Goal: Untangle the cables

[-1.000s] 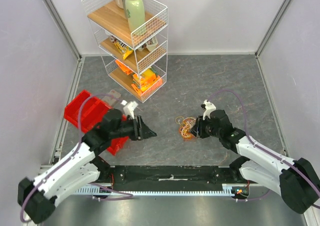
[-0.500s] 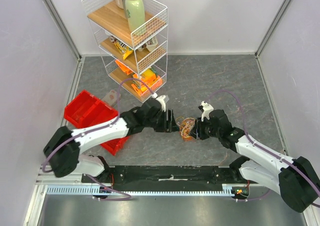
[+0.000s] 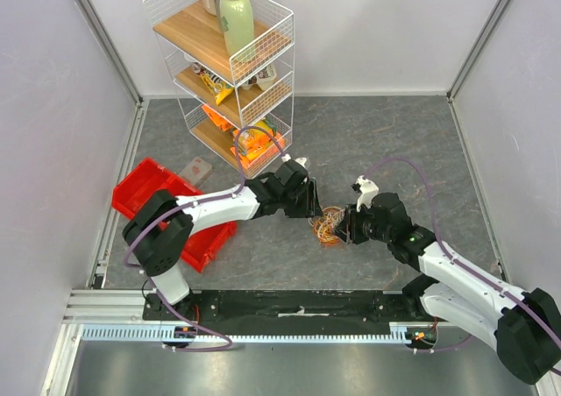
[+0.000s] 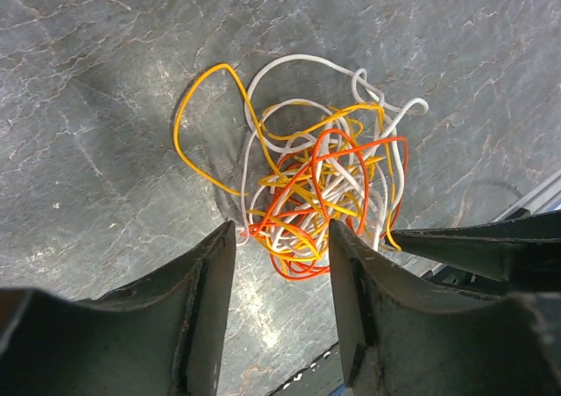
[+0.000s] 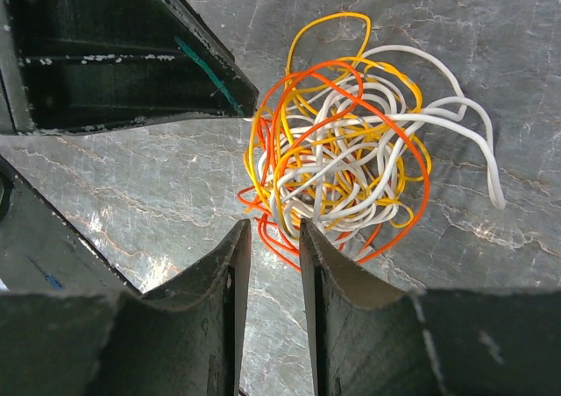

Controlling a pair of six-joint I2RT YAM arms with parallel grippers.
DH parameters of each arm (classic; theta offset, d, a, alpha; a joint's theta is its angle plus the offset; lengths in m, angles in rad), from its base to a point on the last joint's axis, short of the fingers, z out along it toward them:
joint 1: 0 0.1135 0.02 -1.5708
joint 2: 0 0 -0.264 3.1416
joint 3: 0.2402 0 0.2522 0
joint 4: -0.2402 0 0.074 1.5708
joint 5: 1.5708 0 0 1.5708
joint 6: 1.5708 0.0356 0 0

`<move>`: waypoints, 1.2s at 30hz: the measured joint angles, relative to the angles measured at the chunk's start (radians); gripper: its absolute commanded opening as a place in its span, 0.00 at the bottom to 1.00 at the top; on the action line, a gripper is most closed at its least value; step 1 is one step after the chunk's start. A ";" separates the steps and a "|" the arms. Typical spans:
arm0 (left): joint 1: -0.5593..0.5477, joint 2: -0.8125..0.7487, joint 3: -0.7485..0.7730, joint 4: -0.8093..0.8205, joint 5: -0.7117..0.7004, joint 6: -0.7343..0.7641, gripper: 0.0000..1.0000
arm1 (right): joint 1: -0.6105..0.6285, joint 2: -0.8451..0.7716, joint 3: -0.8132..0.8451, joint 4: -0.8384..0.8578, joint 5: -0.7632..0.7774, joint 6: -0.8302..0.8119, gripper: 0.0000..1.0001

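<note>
Two pincers face each other across one tangle. Our left gripper (image 4: 280, 238) is released, its dark jaws well parted. The near edge of the tangle of thin orange, pale yellow and white cables (image 4: 307, 181) lies right at its tips. A few orange and white loops reach into the gap, but nothing is pinched.

Our right gripper (image 5: 274, 231) has its jaws only narrowly parted, with orange loops just ahead of the tips. Bare floor shows through the gap, so we judge it released too, grasping nothing. In each wrist view the other pincer shows on the far side of the clump, just beside it.

Beyond both pincers the wires sit as one knotted bundle on the grey marbled table surface (image 4: 96, 107), with a yellow loop and a white strand straying outward.

We judge the step in hand to be the first grasp, with no separating done yet. The next move calls for each pincer to close fully on a different strand, ideally of different colours. They should then draw apart gently, so the clump loosens rather than slides along whole.
</note>
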 measured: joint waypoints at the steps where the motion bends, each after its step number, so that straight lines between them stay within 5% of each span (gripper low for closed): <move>1: 0.000 0.002 -0.001 0.000 -0.001 0.000 0.59 | 0.000 -0.001 0.000 0.000 0.000 0.000 0.36; 11: 0.000 0.000 -0.058 0.043 -0.016 -0.002 0.63 | 0.000 0.011 0.000 0.000 0.000 0.009 0.35; 15: 0.000 -0.002 -0.096 0.073 -0.019 -0.013 0.33 | 0.000 0.014 -0.001 0.001 0.000 0.011 0.35; 17: 0.000 -0.002 -0.108 0.076 -0.014 -0.019 0.04 | 0.000 0.018 -0.001 0.002 0.001 0.011 0.35; 23: 0.000 -0.019 -0.106 0.057 -0.026 -0.002 0.02 | 0.000 0.045 -0.001 -0.006 0.053 0.019 0.32; 28: 0.000 -0.311 -0.146 -0.016 -0.050 0.052 0.02 | 0.000 0.060 -0.001 -0.053 0.189 0.032 0.07; 36: 0.000 -0.934 -0.146 -0.051 -0.095 0.136 0.02 | 0.000 0.054 0.002 -0.122 0.462 0.146 0.10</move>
